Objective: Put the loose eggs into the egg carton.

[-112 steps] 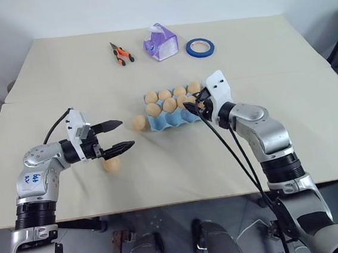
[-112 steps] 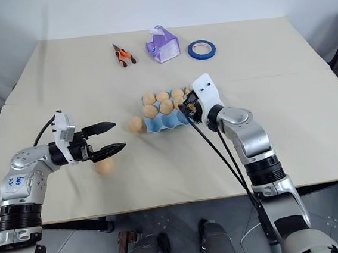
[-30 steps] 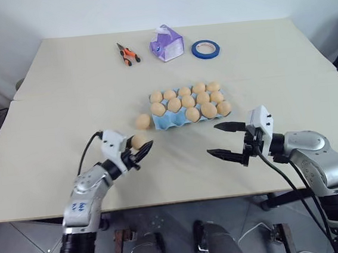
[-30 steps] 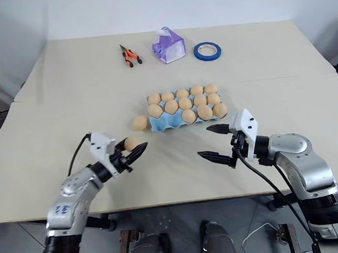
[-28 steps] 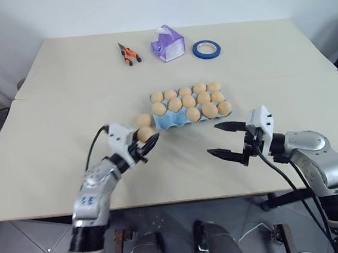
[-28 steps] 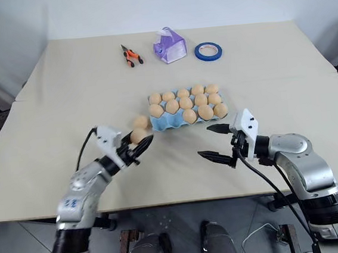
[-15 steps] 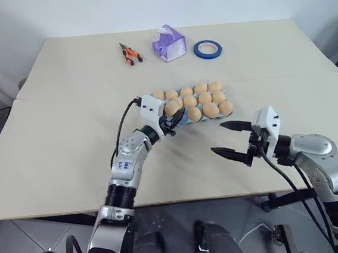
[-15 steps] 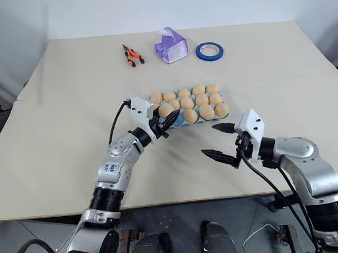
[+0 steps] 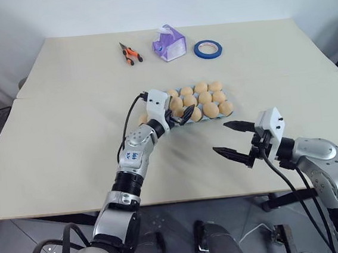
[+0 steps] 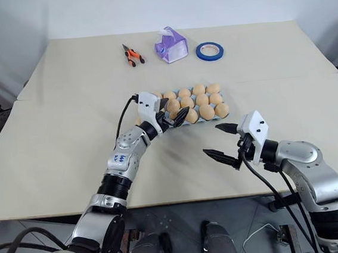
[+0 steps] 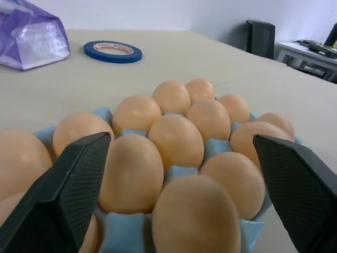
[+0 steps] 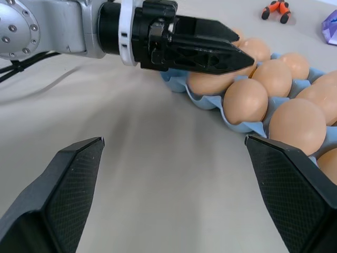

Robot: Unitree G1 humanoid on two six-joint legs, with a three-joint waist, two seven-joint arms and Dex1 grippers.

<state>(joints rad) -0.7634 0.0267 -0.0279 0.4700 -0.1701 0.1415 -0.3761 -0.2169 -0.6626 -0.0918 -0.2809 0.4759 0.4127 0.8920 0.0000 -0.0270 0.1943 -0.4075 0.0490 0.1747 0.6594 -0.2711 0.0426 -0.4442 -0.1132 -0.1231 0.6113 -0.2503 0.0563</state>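
On the beige bench [image 10: 56, 131] the light blue egg carton [image 10: 207, 118] sits mid-surface, filled with tan eggs [image 10: 206, 111]. The left end effector [image 10: 177, 116] reaches over the carton's near-left corner with its two black fingers spread. The right end effector [image 10: 224, 140] hovers just off the carton's near-right side, fingers wide apart, while orange-handled pliers [image 10: 130, 55], a purple-and-white tissue pack [image 10: 169, 44] and a blue tape roll [image 10: 209, 51] lie along the far edge.

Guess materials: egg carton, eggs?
egg carton: looks like moulded plastic or pulp, light blue, matte; thin scalloped cup walls.
eggs: smooth tan shells with a soft sheen, all alike in colour; real or fake, can't tell.
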